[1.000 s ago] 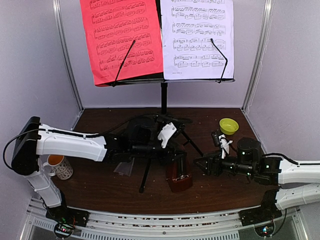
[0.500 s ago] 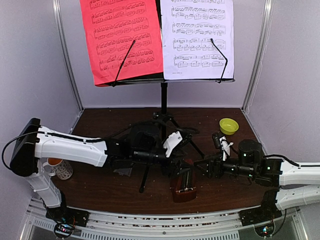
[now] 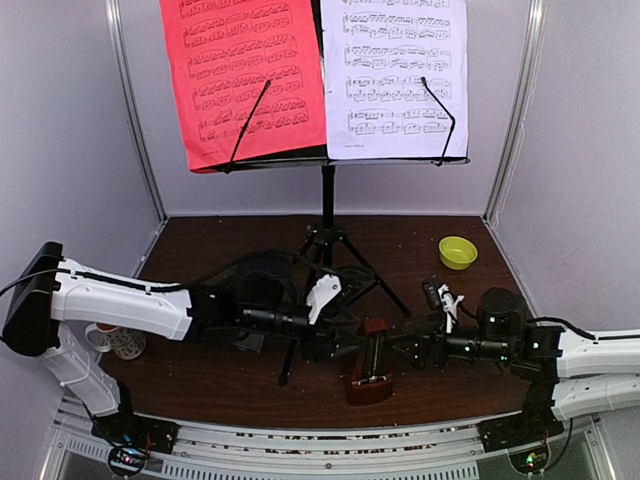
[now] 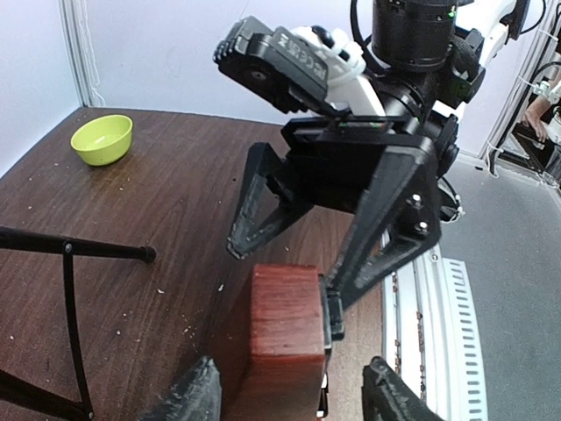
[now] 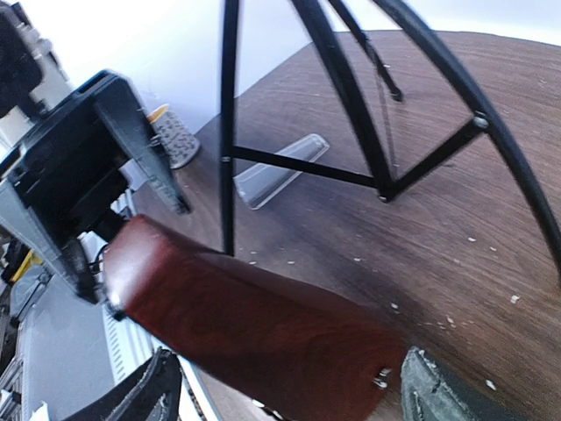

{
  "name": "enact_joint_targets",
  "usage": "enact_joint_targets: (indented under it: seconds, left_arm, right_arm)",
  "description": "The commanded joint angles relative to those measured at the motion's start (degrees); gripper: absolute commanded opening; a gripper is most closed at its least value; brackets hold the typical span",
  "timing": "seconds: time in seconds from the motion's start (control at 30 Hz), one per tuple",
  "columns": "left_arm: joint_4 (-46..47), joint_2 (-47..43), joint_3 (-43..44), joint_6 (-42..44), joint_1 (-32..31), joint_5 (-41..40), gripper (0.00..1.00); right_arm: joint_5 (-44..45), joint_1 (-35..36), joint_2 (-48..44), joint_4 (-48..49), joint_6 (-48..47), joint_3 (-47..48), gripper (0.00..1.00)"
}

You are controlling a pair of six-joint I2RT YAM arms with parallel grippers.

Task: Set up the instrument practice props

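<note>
Both arms low and inward, left gripper [image 4: 294, 399] and right gripper [image 4: 283, 277] wide astride metronome [image 3: 368, 372].

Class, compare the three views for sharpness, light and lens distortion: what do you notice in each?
Top view: evenly lit and sharp, white sheet bright yet readable. Left wrist: metronome fairly crisp, no glare. Right wrist: metronome close and blurred, stand legs bowed by the wide lens, upper left corner washed out.

1 music stand [image 3: 327, 196], 1 red sheet [image 3: 245, 75], 1 white sheet [image 3: 395, 75], 1 metronome [image 3: 371, 362], 1 yellow-green bowl [image 3: 457, 252], 1 mug [image 3: 124, 344].
</note>
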Motion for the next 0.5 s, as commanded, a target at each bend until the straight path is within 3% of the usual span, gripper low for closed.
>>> enact_joint_targets:
  seconds: [0.0, 0.47]
  left_arm:
    - [3.25, 0.57, 0.23, 1.95, 0.60, 1.04, 0.55]
    - [3.34, 2.20, 0.84, 2.80, 0.61, 0.44, 0.46]
  right_arm:
    - [-1.93, 1.76, 1.68, 4.04, 0.85, 0.77, 0.89]
    - [-1.27, 3.26, 4.52, 4.21, 0.81, 3.66, 0.87]
